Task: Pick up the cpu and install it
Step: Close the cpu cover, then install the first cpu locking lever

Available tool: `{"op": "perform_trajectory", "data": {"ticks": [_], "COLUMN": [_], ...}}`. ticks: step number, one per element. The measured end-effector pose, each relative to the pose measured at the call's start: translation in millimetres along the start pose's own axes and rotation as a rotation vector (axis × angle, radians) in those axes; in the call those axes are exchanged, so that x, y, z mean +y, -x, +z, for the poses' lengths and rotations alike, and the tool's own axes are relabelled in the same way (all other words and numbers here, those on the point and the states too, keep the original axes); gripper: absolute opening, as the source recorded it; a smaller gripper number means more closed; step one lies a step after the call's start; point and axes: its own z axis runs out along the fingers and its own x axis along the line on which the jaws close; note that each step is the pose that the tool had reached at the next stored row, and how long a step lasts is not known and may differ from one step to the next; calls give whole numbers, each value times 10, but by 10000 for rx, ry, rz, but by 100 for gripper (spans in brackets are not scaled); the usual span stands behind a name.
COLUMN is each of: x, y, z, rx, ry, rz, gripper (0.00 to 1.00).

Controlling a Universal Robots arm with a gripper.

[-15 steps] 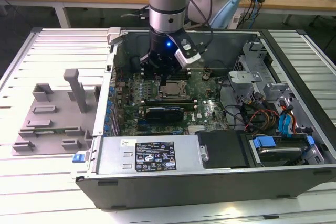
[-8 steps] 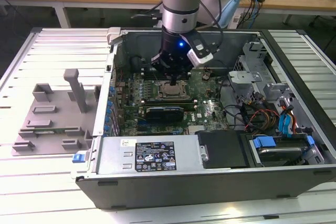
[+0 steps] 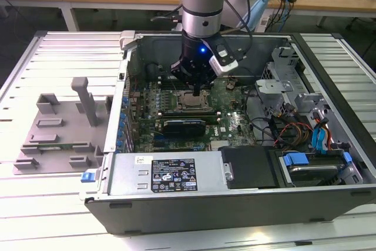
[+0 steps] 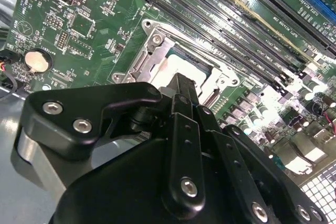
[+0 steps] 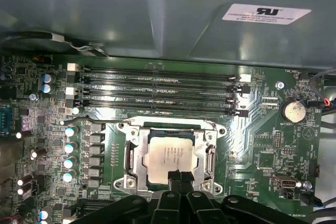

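Hand (image 5: 179, 178) is down inside the computer case (image 3: 247, 204), fingers pressed together, tips on one edge of the cpu (image 5: 170, 157). The cpu lies flat in its socket (image 5: 132, 157), near the middle of the exterior view, with the memory slots (image 5: 157, 85) just beyond. To do this well, I'd say, keep contact light and straight down, chip square in the frame, no sideways shove.
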Motion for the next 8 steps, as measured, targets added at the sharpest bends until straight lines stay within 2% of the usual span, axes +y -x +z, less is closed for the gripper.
{"op": "perform_trajectory", "data": {"ticks": [8], "x": [0], "y": [-3], "z": [0], "rx": [0], "ry": [0], "rz": [4], "gripper": [11]}}
